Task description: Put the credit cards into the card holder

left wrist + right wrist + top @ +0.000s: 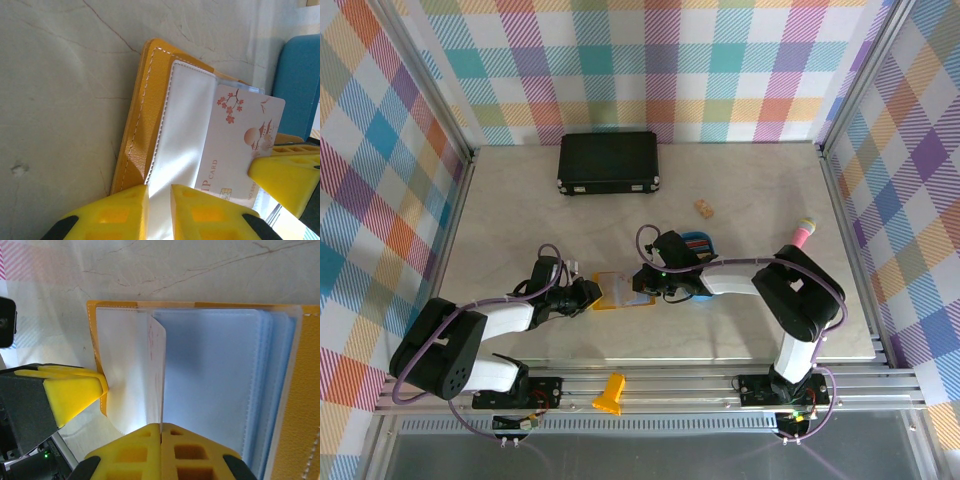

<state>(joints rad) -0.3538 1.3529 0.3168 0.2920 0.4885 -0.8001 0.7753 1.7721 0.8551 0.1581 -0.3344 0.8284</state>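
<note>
The mustard-yellow card holder (pixel 612 291) lies open on the table between both arms. My left gripper (pixel 159 192) is partly open at the near edge of its pale inner flap, next to the yellow cover (pixel 145 110). A white credit card (pixel 235 145) with red blossoms and "VIP CARD" print stands tilted over the light blue pockets (pixel 210 375). My right gripper (pixel 161 427) is shut on this card (pixel 156 355), seen edge-on, its far end at the pocket's mouth. In the top view my left gripper (pixel 592 293) and right gripper (pixel 648 287) flank the holder. More cards lie in the blue tray (pixel 706 243).
A large black case (pixel 608 163) sits at the back. A small tan object (pixel 704 208) and a pink-tipped item (pixel 804 233) lie to the right. A yellow piece (pixel 610 393) rests on the front rail. The blue tray (pixel 300 85) is close to the right of the holder.
</note>
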